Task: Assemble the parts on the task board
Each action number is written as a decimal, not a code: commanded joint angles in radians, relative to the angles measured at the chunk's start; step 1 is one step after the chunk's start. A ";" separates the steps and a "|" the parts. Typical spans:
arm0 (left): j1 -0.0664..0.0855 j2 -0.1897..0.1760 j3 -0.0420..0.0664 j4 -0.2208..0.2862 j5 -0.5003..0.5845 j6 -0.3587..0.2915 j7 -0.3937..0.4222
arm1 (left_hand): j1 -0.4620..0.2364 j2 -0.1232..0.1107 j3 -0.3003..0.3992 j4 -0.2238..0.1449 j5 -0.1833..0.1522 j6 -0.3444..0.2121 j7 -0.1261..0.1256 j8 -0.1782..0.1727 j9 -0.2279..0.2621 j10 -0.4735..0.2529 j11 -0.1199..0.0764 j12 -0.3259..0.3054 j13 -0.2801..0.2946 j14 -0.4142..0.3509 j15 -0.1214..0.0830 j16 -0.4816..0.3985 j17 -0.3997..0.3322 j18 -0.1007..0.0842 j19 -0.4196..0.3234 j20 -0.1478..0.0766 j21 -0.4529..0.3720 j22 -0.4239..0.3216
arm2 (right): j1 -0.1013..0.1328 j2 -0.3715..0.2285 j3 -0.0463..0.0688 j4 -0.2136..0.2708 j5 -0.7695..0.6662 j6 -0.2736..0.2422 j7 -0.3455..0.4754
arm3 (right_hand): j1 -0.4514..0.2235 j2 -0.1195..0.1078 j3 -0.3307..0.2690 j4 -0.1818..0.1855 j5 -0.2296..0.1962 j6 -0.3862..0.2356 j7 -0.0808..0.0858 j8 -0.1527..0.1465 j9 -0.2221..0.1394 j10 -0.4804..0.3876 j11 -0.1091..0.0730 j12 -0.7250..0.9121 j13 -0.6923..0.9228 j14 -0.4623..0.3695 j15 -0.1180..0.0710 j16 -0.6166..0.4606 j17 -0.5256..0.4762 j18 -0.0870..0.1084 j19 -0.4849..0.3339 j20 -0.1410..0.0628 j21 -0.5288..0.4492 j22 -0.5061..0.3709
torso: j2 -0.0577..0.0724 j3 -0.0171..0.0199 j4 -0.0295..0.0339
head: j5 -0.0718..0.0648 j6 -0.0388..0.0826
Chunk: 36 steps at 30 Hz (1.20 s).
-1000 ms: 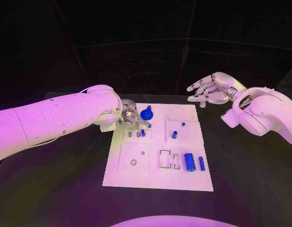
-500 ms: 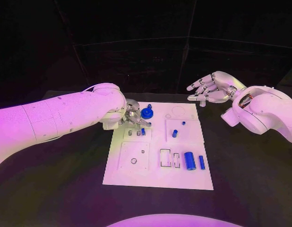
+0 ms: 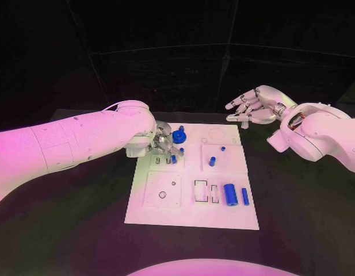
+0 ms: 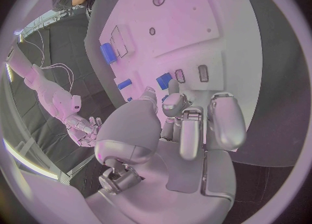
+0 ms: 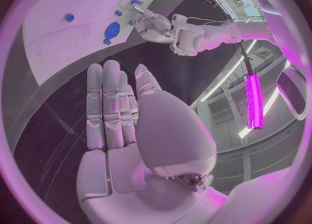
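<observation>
On black table, left hand point(image 3: 162, 144) reaches for small blue part point(image 3: 173, 159) over white task board point(image 3: 177, 213).

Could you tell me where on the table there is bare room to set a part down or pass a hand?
Bare black table lies right of the white board, below the right hand, and also left of the board's near corner. It is crowded at the board's far left, where the left hand works beside the round blue part.

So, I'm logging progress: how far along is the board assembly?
Early. A blue round part stands on the task board. The left hand reaches for a small blue piece at the slots. Two blue cylinders lie loose. The right hand hovers, holding nothing.
</observation>
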 commanded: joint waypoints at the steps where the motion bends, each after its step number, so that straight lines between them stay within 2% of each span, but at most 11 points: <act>1: 0.002 0.003 0.000 -0.001 -0.017 0.027 -0.010 | 0.015 0.004 -0.003 -0.009 0.001 -0.011 0.002 0.008 0.005 0.002 -0.003 0.006 0.002 0.104 -0.006 0.006 0.263 -0.011 0.001 -0.007 0.007 0.001 | 0.002 0.003 0.000 -0.002 -0.001 0.012 0.002 | -0.005 0.002 -0.006 -0.001 0.006 -0.003 -0.001 0.005 0.000 0.004 0.000 -0.004 -0.002 0.008 -0.002 -0.007 0.001 0.005 0.008 -0.001 -0.006 -0.001 | 0.000 -0.0002 0.0003 | -0.001 -0.001; 14: 0.002 0.012 -0.001 0.000 -0.025 0.035 -0.011 | 0.068 0.025 0.021 -0.046 0.003 -0.026 0.001 0.026 0.020 0.001 -0.003 0.011 0.005 0.104 -0.006 0.006 0.263 -0.012 -0.001 -0.008 0.013 0.011 | 0.002 0.010 0.000 -0.010 -0.003 0.019 -0.004 | -0.003 0.007 -0.007 0.001 0.011 0.001 -0.002 0.008 0.001 0.004 -0.001 -0.005 -0.002 0.010 -0.002 -0.012 0.003 0.005 0.010 -0.002 -0.009 -0.003 | 0.001 -0.0005 -0.0002 | -0.001 -0.004; 21: 0.002 0.016 -0.001 -0.002 -0.025 0.036 -0.011 | 0.115 0.036 0.058 -0.089 0.004 -0.036 0.000 0.032 0.025 -0.001 -0.004 0.012 0.005 0.104 -0.007 0.006 0.263 -0.012 -0.002 -0.008 0.017 0.016 | 0.002 0.013 0.000 -0.013 -0.004 0.022 -0.006 | -0.001 0.008 -0.007 0.001 0.014 0.002 -0.002 0.009 0.001 0.004 -0.002 -0.006 -0.002 0.010 -0.003 -0.014 0.004 0.005 0.011 -0.002 -0.010 -0.004 | 0.000 -0.0002 0.0006 | 0.000 -0.006; 29: 0.002 0.019 -0.001 -0.001 -0.025 0.037 -0.010 | 0.165 0.037 0.107 -0.143 0.008 -0.046 -0.004 0.032 0.026 -0.004 -0.008 0.011 0.004 0.104 -0.010 0.006 0.263 -0.013 -0.004 -0.010 0.020 0.021 | 0.002 0.017 0.000 -0.017 -0.005 0.027 -0.007 | 0.000 0.009 -0.007 0.001 0.015 0.002 -0.002 0.009 0.001 0.004 -0.002 -0.006 -0.002 0.011 -0.003 -0.015 0.005 0.005 0.011 -0.002 -0.011 -0.005 | 0.000 -0.0005 -0.0005 | 0.000 -0.009; 34: 0.002 0.018 -0.001 0.001 -0.014 0.032 -0.009 | 0.208 0.039 0.167 -0.186 0.039 -0.055 -0.008 0.024 0.022 -0.011 -0.012 0.003 -0.003 0.104 -0.014 0.006 0.263 -0.012 -0.005 -0.013 0.020 0.022 | 0.002 0.019 0.000 -0.020 -0.005 0.028 -0.008 | 0.001 0.010 -0.007 0.001 0.017 0.003 -0.002 0.010 0.001 0.004 -0.002 -0.007 -0.002 0.011 -0.003 -0.017 0.006 0.005 0.011 -0.002 -0.012 -0.005 | 0.001 -0.0003 0.0005 | 0.000 -0.010; 36: 0.002 0.017 -0.001 0.001 -0.004 0.029 -0.009 | 0.227 0.038 0.198 -0.206 0.079 -0.062 -0.008 0.019 0.019 -0.016 -0.013 -0.003 -0.006 0.104 -0.016 0.006 0.263 -0.012 -0.005 -0.016 0.020 0.023 | 0.002 0.020 0.000 -0.021 -0.005 0.029 -0.008 | 0.001 0.010 -0.007 0.001 0.017 0.003 -0.002 0.010 0.001 0.004 -0.002 -0.007 -0.002 0.011 -0.003 -0.017 0.006 0.005 0.011 -0.002 -0.012 -0.005 | 0.000 -0.0005 0.0006 | 0.000 -0.011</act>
